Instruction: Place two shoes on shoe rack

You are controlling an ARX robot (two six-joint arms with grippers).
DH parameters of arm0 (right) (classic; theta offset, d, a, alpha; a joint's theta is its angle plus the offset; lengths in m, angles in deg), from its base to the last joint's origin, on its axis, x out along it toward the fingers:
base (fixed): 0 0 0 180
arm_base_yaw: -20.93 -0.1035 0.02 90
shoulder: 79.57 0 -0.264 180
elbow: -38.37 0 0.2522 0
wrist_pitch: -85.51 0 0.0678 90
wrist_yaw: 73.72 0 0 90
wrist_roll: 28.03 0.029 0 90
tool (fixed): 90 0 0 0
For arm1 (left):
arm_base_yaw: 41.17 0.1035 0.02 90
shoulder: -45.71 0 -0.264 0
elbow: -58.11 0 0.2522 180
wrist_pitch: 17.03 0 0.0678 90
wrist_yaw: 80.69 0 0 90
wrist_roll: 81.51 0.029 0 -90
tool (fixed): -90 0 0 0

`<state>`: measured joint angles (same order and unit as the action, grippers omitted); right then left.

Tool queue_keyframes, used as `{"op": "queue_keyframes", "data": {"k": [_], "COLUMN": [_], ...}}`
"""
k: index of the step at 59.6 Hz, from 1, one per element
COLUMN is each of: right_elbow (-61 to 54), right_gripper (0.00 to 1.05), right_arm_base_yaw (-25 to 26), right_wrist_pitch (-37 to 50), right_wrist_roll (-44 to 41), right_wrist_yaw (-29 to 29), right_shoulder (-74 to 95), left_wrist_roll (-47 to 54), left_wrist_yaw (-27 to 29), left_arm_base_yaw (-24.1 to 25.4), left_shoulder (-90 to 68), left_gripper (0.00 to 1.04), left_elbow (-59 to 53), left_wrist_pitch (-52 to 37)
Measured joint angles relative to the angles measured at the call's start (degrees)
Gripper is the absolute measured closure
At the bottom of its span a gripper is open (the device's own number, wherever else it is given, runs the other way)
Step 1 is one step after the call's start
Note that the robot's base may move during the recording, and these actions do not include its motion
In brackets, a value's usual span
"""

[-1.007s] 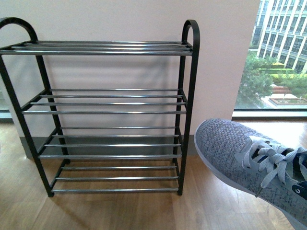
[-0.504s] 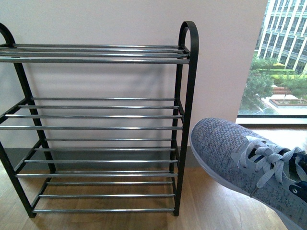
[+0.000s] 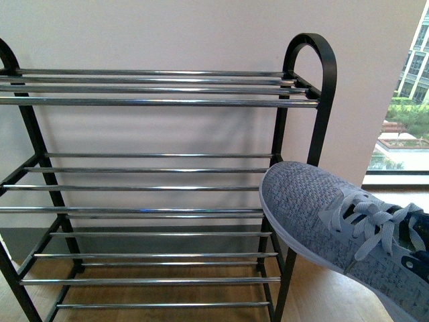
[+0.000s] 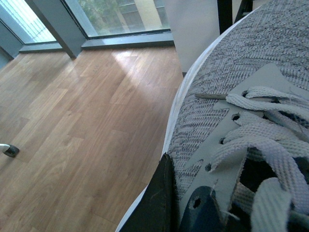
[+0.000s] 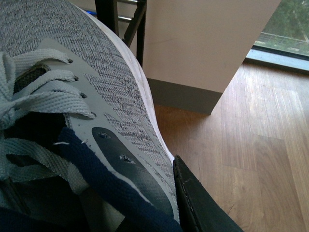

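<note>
The shoe rack (image 3: 310,39) stands on the wood floor (image 3: 315,295), right against a pale wall (image 3: 167,33). It has a black frame with round tops and four shelves made of thin shiny bars.

The grey shoe (image 3: 322,215) is up in the air, off the floor, at the right end of the rack. It is tipped, with its toe higher than its heel. The toe points at the rack and covers part of the right front leg, about level with the second shelf from the top. I cannot tell if the toe touches the leg. The pale laces (image 3: 372,218) are tied.

The left jaws grip a second grey shoe near its opening. One black finger (image 4: 161,198) presses flat on the outside of the shoe, and the other finger is hidden by the shoe. The right jaws grip the first shoe the same way, with one black finger (image 5: 198,203) flat on the outside.

A window (image 3: 402,127) at the right shows trees and buildings.
</note>
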<state>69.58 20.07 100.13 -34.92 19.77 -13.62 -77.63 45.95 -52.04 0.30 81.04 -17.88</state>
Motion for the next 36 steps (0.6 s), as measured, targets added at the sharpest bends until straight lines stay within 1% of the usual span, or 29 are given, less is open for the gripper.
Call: {"op": "queue_keyframes", "data": {"k": [36], "right_elbow": [-0.09], "right_gripper": [1.03], "right_arm_base_yaw": [0.07], "right_wrist_pitch": [0.00], "right_wrist_roll": [0.00], "right_wrist_yaw": [0.52], "right_shoulder": [0.02], "left_wrist_roll": [0.04], "left_wrist_yaw": [-0.33], "left_arm_base_yaw": [-0.02], "left_shoulder": [-0.02], "left_gripper": [1.03], "left_elbow": [-0.04], "left_wrist_pitch": [0.00]}}
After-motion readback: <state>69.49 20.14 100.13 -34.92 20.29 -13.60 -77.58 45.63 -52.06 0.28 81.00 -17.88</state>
